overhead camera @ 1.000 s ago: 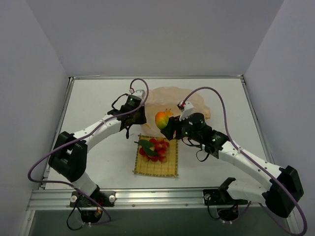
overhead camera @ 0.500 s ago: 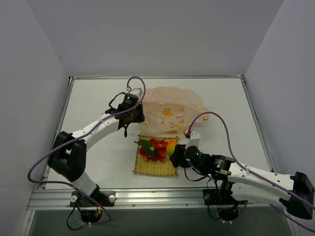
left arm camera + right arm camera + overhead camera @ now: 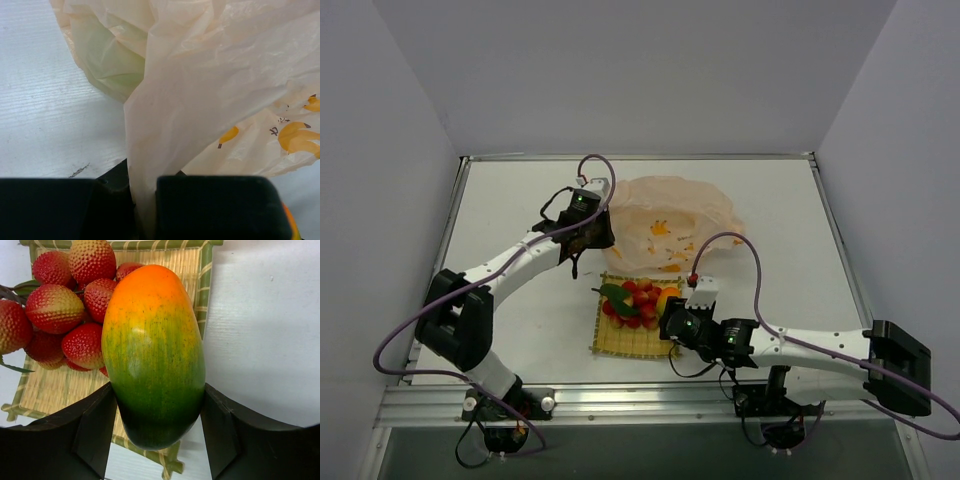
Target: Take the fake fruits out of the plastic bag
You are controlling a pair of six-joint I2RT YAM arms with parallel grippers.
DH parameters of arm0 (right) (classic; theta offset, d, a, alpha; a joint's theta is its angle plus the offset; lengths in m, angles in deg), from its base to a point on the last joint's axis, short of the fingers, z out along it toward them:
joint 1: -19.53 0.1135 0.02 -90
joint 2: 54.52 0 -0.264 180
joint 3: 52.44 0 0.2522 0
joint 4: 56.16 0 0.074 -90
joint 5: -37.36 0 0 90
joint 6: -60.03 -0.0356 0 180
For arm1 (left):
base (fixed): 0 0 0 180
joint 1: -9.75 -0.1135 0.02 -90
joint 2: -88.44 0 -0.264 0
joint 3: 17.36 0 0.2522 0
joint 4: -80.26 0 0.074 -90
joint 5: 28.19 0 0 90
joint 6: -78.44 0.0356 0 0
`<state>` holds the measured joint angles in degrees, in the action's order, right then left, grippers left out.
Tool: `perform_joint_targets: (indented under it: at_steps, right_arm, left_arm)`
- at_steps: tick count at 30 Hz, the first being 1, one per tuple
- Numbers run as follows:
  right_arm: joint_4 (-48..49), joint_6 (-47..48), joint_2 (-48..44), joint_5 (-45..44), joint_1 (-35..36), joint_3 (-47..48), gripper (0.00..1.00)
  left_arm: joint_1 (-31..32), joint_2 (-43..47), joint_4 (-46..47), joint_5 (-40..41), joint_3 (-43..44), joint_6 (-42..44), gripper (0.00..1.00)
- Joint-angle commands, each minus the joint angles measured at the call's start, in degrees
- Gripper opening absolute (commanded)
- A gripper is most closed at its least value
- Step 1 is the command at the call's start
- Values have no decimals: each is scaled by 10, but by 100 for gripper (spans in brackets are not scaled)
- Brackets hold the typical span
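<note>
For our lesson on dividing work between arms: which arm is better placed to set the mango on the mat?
Right. The right gripper clamps the mango over the mat beside the berries; the left gripper pinches the plastic bag.

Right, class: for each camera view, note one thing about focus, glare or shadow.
Top external: even light, only faint shadows on the table. Left wrist: the plastic bag fills much of the frame, its nearest fold slightly soft. Right wrist: the mango is sharp, with a dull sheen but no hard glare.
</note>
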<state>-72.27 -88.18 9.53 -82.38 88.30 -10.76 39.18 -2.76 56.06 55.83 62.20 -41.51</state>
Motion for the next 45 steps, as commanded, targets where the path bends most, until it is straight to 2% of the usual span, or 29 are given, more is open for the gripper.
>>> perform_joint_targets:
  at_steps: [1,4,7,8,14,18,22,26,27,28,29,30,32,36,40,43,45]
  right_arm:
    - [46,-37,27,-39,3,29,38]
    - [59,-45,44,-35,3,33,41]
    - [61,-53,54,-34,3,32,50]
    - [64,-54,56,-34,4,29,58]
    - [73,-48,55,-30,3,23,82]
    - [70,-37,35,-22,1,17,85]
    - [31,-20,0,-23,0,26,77]
    - [-3,61,-48,-27,-7,57,63]
    - [-5,80,-49,-28,-14,75,50]
    - [-4,99,-47,-26,-25,85,43]
    - [-4,140,-32,-21,-53,99,27]
    - [10,164,-22,-17,-69,125,16]
    - [54,218,20,25,-127,146,1]
    - [141,312,125,129,-210,223,0]
    - [166,378,257,211,-261,328,6]
    - [177,397,331,251,-293,383,14]
    - [189,410,369,281,-309,409,30]
  left_arm:
    - [-4,33,9,-2,28,4,2]
    - [-4,33,9,-3,28,4,2]
    - [-4,34,9,-3,28,4,2]
    - [-4,33,9,-3,28,4,2]
    - [-4,31,10,-4,28,3,2]
    - [-4,34,9,-2,27,4,2]
    - [-4,34,10,-3,27,4,2]
    - [-3,34,10,-2,25,3,2]
    - [-3,35,9,2,24,2,2]
    - [-3,37,7,7,22,2,2]
    - [-3,38,7,18,21,2,2]
    - [-3,40,6,24,18,2,2]
    - [-3,43,5,31,16,2,2]
    - [-1,34,1,36,16,5,2]
    - [1,22,-5,35,25,11,2]
    - [0,21,-5,38,28,13,2]
    - [-2,21,-5,39,28,15,3]
